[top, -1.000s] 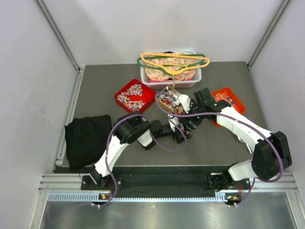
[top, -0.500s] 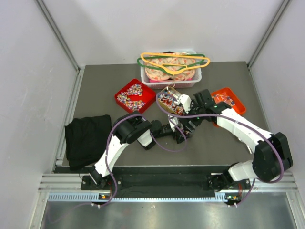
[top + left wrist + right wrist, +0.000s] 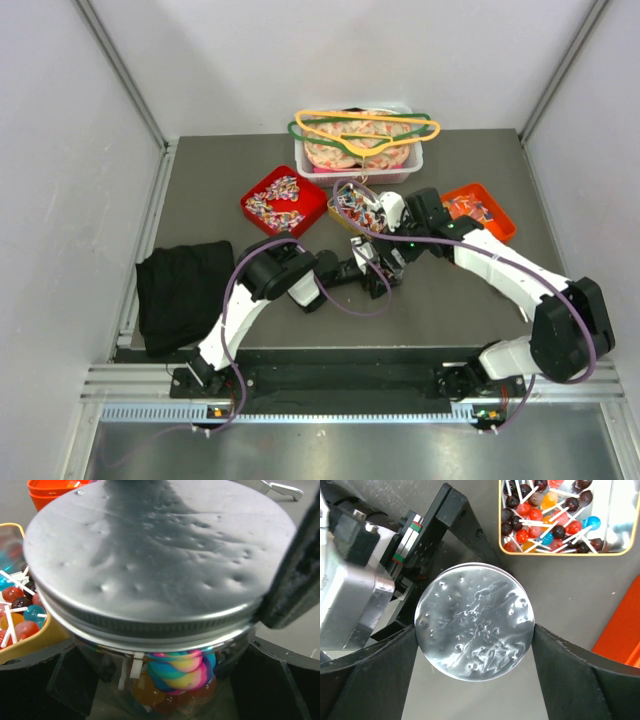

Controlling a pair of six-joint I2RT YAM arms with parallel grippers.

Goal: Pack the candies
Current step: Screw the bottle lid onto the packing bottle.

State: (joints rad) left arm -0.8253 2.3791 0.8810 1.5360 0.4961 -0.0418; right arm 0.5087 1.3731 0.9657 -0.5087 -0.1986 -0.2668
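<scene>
A glass jar (image 3: 120, 680) with a dented metal lid (image 3: 475, 622) stands mid-table, holding a swirled lollipop and orange sweets. My left gripper (image 3: 165, 690) is open around the jar's body from the side, one finger on each flank. My right gripper (image 3: 474, 630) comes down from above, and its fingers (image 3: 560, 670) are opening at both edges of the lid. Loose wrapped candies (image 3: 275, 200) heap in a red tray. More candies lie in an orange tray (image 3: 495, 222). A yellow-rimmed tin (image 3: 620, 553) of lollipops sits just beyond the jar.
A white bin (image 3: 355, 172) with coloured hangers across it stands at the back. A black cloth (image 3: 180, 285) lies at the table's left edge. The trays and the tin crowd close round the jar on its far side.
My right wrist has turned a little over the lid, uncovering more of the lollipop tin. The left arm and the jar have stayed put.
</scene>
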